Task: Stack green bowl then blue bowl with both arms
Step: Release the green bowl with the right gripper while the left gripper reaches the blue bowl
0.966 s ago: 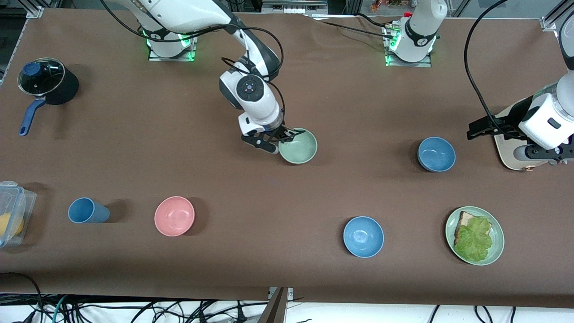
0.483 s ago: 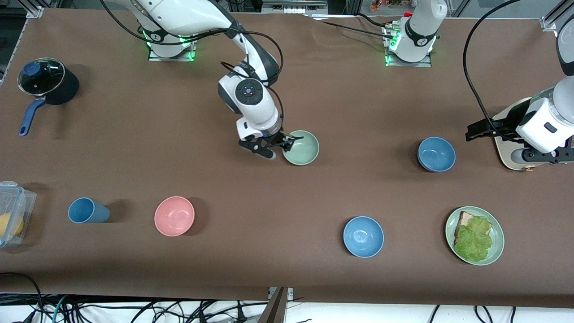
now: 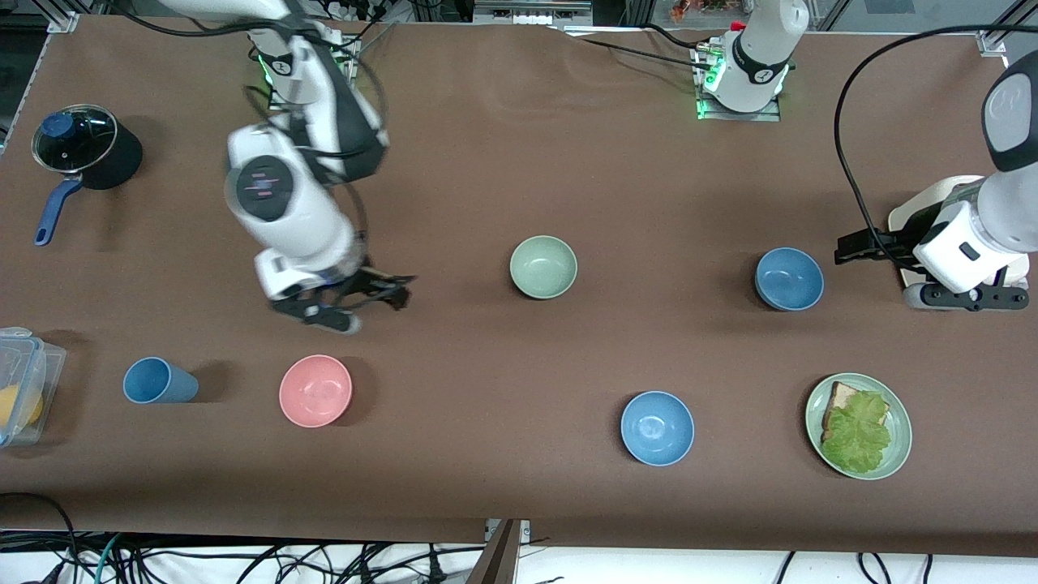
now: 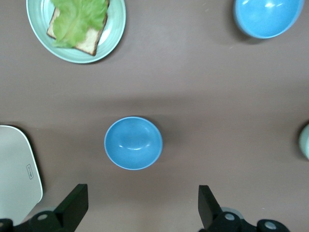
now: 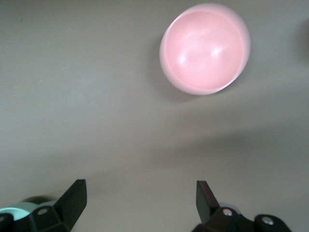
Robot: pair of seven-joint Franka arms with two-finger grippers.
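The green bowl (image 3: 543, 267) stands upright by itself on the brown table near the middle; its rim just shows in the left wrist view (image 4: 305, 142). The blue bowl (image 3: 789, 278) stands toward the left arm's end and also shows in the left wrist view (image 4: 133, 143). My left gripper (image 3: 872, 243) hangs open and empty above the table beside the blue bowl (image 4: 143, 208). My right gripper (image 3: 389, 290) is open and empty over bare table between the green bowl and a pink bowl (image 5: 142, 203).
The pink bowl (image 3: 315, 390) (image 5: 205, 48), a blue cup (image 3: 158, 381) and a clear container (image 3: 20, 381) stand nearer the front camera. So do a glossier sky-blue bowl (image 3: 657, 427) and a green plate (image 3: 892, 454) with bread and lettuce. A lidded pot (image 3: 81, 150); a pale board (image 3: 916, 211) under the left arm.
My right gripper has come off the green bowl's rim and swung far toward the right arm's end. The bowl stays on the table. My left arm has shifted slightly.
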